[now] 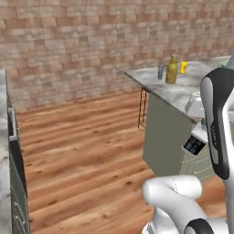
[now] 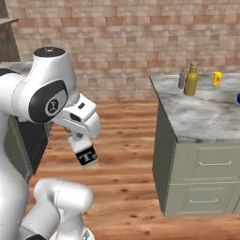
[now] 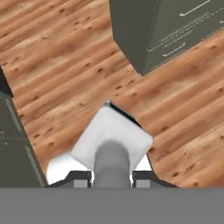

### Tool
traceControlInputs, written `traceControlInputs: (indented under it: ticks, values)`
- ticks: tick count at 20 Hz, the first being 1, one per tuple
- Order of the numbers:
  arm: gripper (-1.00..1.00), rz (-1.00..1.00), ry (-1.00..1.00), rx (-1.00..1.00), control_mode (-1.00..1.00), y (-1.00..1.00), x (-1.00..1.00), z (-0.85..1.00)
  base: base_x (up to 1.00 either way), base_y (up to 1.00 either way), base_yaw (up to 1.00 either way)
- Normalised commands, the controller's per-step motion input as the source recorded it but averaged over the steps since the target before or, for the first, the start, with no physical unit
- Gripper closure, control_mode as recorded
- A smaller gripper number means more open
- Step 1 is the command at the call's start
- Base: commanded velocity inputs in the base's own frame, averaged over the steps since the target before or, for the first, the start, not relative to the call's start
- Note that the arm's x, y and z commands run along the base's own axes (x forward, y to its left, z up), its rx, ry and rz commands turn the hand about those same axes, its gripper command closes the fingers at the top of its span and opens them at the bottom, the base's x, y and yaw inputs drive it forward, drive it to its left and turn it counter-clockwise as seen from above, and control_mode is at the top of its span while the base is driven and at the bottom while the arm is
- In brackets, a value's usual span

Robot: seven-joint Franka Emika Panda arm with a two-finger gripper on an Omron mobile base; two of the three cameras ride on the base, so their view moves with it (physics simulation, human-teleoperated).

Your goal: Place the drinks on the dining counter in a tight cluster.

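Above the plank floor (image 3: pixel 65 52), the claw (image 3: pixel 112 177) grips a boxy white, grey-necked container (image 3: pixel 113 141).

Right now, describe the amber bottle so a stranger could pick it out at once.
Find the marble counter in front of the brick wall. At its far end stands the amber bottle, between a small grey bottle and a yellow cup. It is the tallest, grey-capped.

- The robot arm (image 2: pixel 33 93) was white, round and smooth.
- Its joints were dark, almost black.
- A small black and white box (image 2: pixel 85 155) sat near its hand.
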Motion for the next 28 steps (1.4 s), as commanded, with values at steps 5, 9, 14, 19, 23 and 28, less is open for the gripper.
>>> traceControlInputs:
  ticks: [5, 9, 14, 19, 23, 28]
  values:
    - [1.0, 0.0, 0.0, 0.0, 1.0, 0.0, 0.0, 0.0, 1.0, 0.88, -0.63]
    - [1.0, 0.0, 0.0, 0.0, 1.0, 0.0, 0.0, 0.0, 1.0, 0.95, -0.5]
    - [1.0, 0.0, 0.0, 0.0, 1.0, 0.0, 0.0, 0.0, 1.0, 0.87, -0.53]
    - [1.0, 0.0, 0.0, 0.0, 1.0, 0.0, 0.0, 0.0, 1.0, 0.93, -0.56]
    - [1.0, 0.0, 0.0, 0.0, 1.0, 0.0, 0.0, 0.0, 1.0, 0.95, -0.53]
    - [1.0, 0.0, 0.0, 0.0, 1.0, 0.0, 0.0, 0.0, 1.0, 0.73, -0.57]
